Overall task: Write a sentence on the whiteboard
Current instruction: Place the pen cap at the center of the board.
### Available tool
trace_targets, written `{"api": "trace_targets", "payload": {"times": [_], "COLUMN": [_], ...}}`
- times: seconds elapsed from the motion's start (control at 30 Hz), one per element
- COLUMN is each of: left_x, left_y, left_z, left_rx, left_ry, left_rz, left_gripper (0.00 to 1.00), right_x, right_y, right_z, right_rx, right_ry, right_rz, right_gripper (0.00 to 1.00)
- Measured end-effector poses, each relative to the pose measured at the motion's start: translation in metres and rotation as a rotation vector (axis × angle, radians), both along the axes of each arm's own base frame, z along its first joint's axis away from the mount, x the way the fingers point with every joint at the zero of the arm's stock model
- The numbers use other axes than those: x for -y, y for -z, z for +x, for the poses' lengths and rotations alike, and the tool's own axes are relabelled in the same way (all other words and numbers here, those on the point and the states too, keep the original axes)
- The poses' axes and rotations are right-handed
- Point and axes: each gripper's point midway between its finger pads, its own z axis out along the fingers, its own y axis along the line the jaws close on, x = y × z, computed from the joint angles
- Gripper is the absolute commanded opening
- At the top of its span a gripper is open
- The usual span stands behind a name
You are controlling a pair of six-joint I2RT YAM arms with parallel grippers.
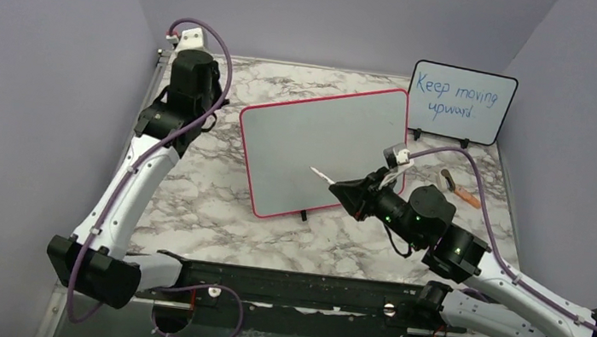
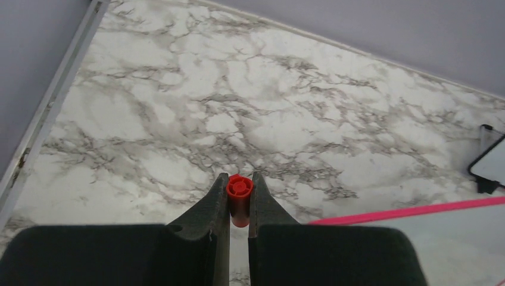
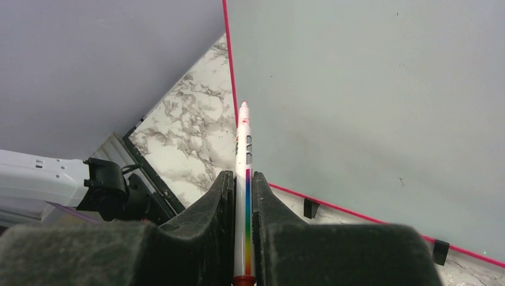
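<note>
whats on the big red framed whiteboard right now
No writing shows on the whiteboard; its face looks blank. The marker, shut in the jaws of the right gripper, points over its lower part. That gripper covers the lower right corner, so anything there is hidden.

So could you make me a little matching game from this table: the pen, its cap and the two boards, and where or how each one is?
Things:
1. red cap
2. marker
3. red-framed whiteboard
4. black-framed board

Place or state:
A. has blue handwriting on it
B. clamped in the right gripper
C. blank, nothing written on it yet
D. clamped in the left gripper

Pairs: 1-D, 2-B, 3-C, 4-A.
</note>
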Motion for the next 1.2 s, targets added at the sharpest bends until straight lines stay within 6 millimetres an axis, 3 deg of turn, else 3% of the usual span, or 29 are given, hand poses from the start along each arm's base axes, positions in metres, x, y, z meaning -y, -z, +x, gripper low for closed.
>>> {"api": "trace_targets", "payload": {"times": [0.13, 0.27, 0.43, 0.6, 0.97, 1.03, 1.2], "left_x": [-0.04, -0.061, -0.065, -0.063, -0.062, -0.061, -0.059], "left_y": [0.04, 0.096, 0.173, 0.22, 0.292, 0.302, 0.31], "left_z": [0.017, 0.025, 0.023, 0.018, 0.009, 0.006, 0.003], "left_rx": [-0.123, -0.278, -0.497, -0.634, -0.83, -0.86, -0.881], "left_ry": [-0.049, -0.042, -0.002, 0.03, 0.075, 0.087, 0.106], "left_rz": [0.011, -0.005, -0.011, -0.006, 0.009, 0.009, 0.005], "left_gripper": [0.0, 0.0, 0.0, 0.0, 0.0, 0.04, 0.1], "right_x": [0.001, 0.0, -0.003, -0.004, -0.008, -0.009, -0.013], "right_y": [-0.001, 0.004, 0.012, 0.016, 0.022, 0.025, 0.027], "right_z": [0.0, 0.001, 0.002, 0.003, 0.006, 0.007, 0.009], "right_rx": [0.005, 0.001, -0.015, -0.021, -0.028, -0.032, -0.035], "right_ry": [-0.001, -0.002, -0.003, -0.003, -0.004, -0.004, -0.005], "right_rz": [-0.014, -0.033, -0.059, -0.068, -0.092, -0.099, -0.109], "right_gripper": [0.0, 0.01, 0.01, 0.01, 0.0, 0.0, 0.0]}}
